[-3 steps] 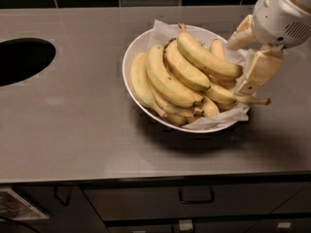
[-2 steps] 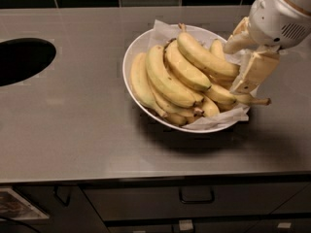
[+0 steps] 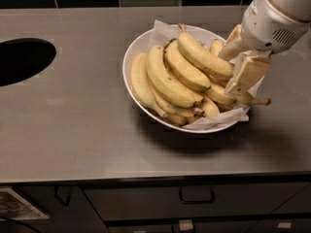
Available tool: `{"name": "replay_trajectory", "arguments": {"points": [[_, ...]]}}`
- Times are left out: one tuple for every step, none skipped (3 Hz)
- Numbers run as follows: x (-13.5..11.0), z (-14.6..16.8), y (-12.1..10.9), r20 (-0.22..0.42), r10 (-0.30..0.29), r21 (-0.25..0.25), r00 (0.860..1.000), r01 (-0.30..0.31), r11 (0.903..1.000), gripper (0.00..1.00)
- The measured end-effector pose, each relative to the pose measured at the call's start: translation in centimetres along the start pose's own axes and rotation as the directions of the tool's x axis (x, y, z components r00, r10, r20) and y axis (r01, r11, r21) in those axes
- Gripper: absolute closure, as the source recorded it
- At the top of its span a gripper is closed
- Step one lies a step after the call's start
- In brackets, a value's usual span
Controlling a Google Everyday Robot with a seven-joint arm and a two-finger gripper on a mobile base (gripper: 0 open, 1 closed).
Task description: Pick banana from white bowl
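The white bowl [image 3: 133, 57] stands on the steel counter, lined with crinkled white paper and heaped with several bananas. The banana [image 3: 201, 56] lies on top of the heap, plump and pale yellow, running from the bowl's back down to the right. My gripper [image 3: 227, 74], cream-coloured under a white wrist, reaches in from the upper right. It sits at the bowl's right side, at the lower right end of that top banana. A slimmer banana's long stem [image 3: 258, 101] sticks out to the right under the gripper.
A dark round opening [image 3: 22, 59] is cut into the counter at the far left. Dark tiles run along the back wall. Drawers with handles [image 3: 197, 196] sit below the counter's front edge.
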State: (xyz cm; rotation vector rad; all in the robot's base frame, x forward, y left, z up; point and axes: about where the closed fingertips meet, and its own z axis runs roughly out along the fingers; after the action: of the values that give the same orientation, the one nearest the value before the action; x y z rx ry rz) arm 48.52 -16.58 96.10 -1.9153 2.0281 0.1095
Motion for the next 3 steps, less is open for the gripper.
{"name": "replay_trajectory", "arguments": {"points": [[-0.17, 0.84, -0.36, 0.01, -0.002, -0.017, 1.0, 0.002, 0.9999, 0.4], [-0.17, 0.84, -0.36, 0.01, -0.002, -0.017, 1.0, 0.002, 0.9999, 0.59], [-0.17, 0.84, -0.36, 0.01, -0.002, -0.017, 1.0, 0.002, 0.9999, 0.82]]}}
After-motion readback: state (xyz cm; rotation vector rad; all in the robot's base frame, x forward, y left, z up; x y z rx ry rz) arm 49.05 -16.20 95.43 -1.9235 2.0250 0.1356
